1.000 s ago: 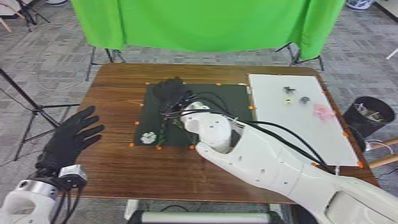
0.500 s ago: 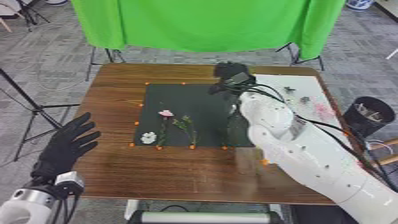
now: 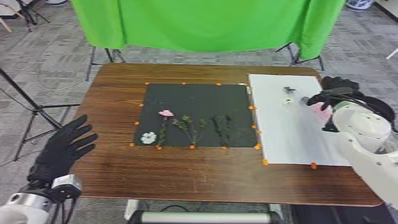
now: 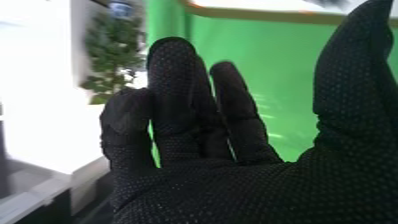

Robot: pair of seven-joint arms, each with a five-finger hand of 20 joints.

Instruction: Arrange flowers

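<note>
One pink flower (image 3: 165,113), a white flower (image 3: 148,137) and green stems (image 3: 189,127) lie on the black mat (image 3: 200,97), mid-frame. Pink blooms (image 3: 321,112) lie on the white sheet (image 3: 302,145) at right, near the right hand (image 3: 339,85), fingers straight, thumb apart. The left hand (image 3: 60,147), lower left, has straight, spread fingers.

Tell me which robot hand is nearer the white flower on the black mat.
The left hand: it is left of the white flower, off the black mat. The right hand is farther, well to the flower's right, at the right side of the white board.
</note>
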